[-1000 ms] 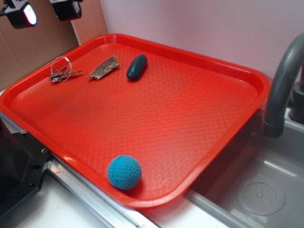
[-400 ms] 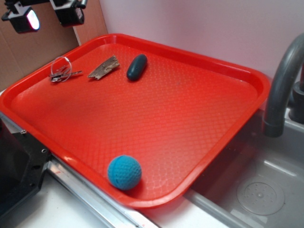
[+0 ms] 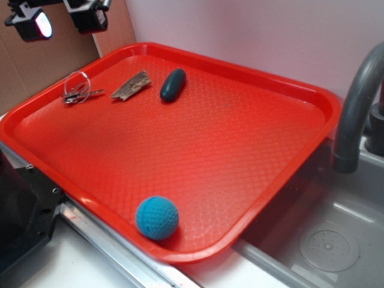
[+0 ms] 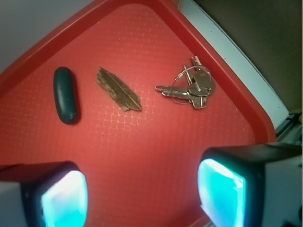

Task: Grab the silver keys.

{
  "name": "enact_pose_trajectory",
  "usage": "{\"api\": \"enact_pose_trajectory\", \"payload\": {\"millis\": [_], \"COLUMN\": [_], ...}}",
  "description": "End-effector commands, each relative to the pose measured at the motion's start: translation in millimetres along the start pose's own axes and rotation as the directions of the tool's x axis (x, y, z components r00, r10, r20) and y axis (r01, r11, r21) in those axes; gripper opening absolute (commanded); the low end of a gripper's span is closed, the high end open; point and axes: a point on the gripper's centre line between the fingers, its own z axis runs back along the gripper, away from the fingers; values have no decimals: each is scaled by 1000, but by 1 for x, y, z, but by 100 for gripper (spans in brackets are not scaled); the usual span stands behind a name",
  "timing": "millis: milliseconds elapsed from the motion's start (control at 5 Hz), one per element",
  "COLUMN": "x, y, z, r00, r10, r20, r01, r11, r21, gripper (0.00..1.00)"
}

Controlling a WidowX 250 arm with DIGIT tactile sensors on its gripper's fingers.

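Now the gripper (image 3: 60,18) has barely drifted over the last instant: it hangs high at the tray's (image 3: 312,96) far left corner, a touch to the right of where it was a second ago, and hardly moved since the last look. Nothing on the tray has shifted. So this looks like the approach stage, with the descent not yet begun and nothing held.

The jaws stand spread wide, two pads (image 4: 64,201) glowing cyan at the bottom of the wrist view with bare tray between them.

The keys (image 4: 189,87) lie flat near the tray's corner rim, ahead of the pads and off toward the right one. They are thin grey metal blades fanned on a fine wire ring, low and slippery-looking, so a pinch will likely need to come right down to the surface.

Just beside them, apart, sits the wood (image 4: 118,90), brown, splintery and tapered. Beyond it is a dark pod (image 4: 65,94), smooth and oblong. The ball (image 3: 157,218), blue and knitted-looking, rests well apart at the near rim. The tray is red plastic with a diamond-embossed floor.
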Motion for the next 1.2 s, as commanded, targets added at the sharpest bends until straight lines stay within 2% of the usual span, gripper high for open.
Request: {"api": "enact_pose_trajectory", "payload": {"millis": [0,200,400,600,1000], "x": [18,30,38,51,77], "y": [15,16,27,49,62], "z": [-12,-26,-41,-63,-93], "r00": [980,946,919,913,912], "r10": [186,296,378,384,401], "r20": [71,130,117,137,93], "r01": [-192,-309,-388,-402,-411], "r11": [976,947,918,905,890], "r21": [102,91,85,140,199], "gripper": [100,100,100,100,100]}}
